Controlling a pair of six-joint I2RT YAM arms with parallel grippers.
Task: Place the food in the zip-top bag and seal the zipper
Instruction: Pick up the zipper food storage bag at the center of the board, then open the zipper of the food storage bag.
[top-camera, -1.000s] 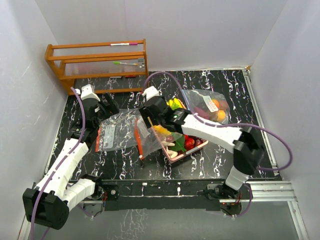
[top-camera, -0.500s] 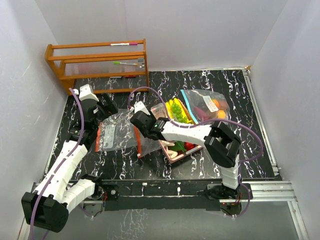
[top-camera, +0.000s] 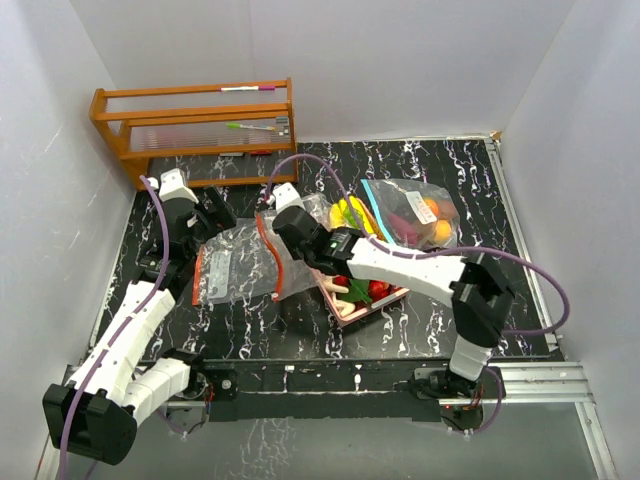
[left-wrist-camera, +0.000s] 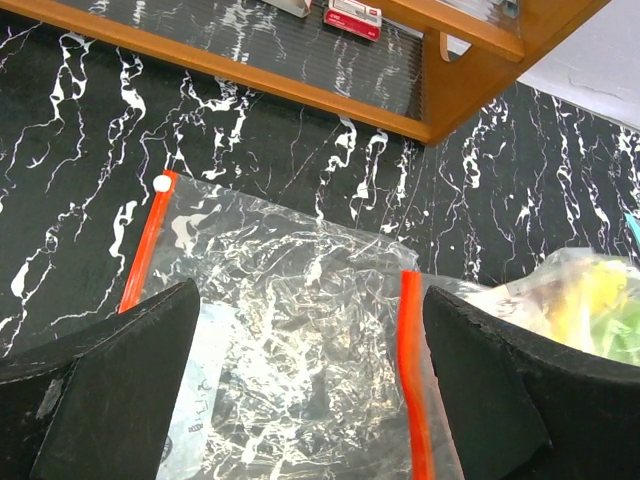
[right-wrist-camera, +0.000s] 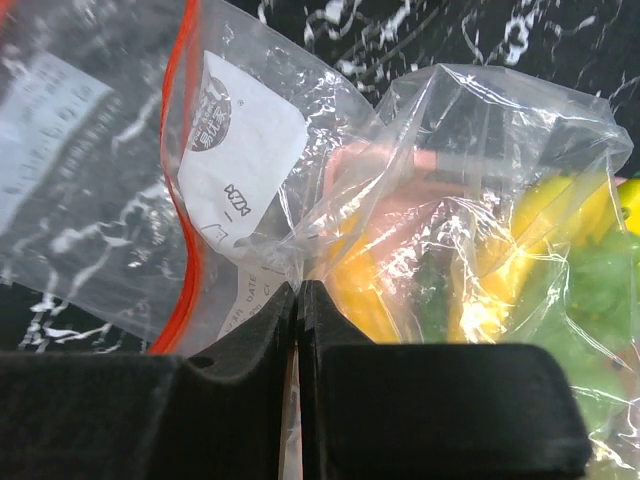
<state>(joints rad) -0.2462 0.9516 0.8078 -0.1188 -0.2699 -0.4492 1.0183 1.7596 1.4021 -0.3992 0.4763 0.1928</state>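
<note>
Black marbled table (top-camera: 250, 335) carries everything, and on it the right gripper (right-wrist-camera: 298, 290) has its jaws shut on only a thin fold of the orange-zippered bag (right-wrist-camera: 250, 180). We judge a pull could slip the film free, or drag it over the pink tray (top-camera: 345, 312) and scatter the food (top-camera: 362, 290); the left gripper (left-wrist-camera: 310, 300) hangs wide open, holding nothing. That tray holds red and green pieces, yellow ones show through film at its far end, and the blue-zippered bag (top-camera: 415, 215) beside it holds oranges and something dark.
</note>
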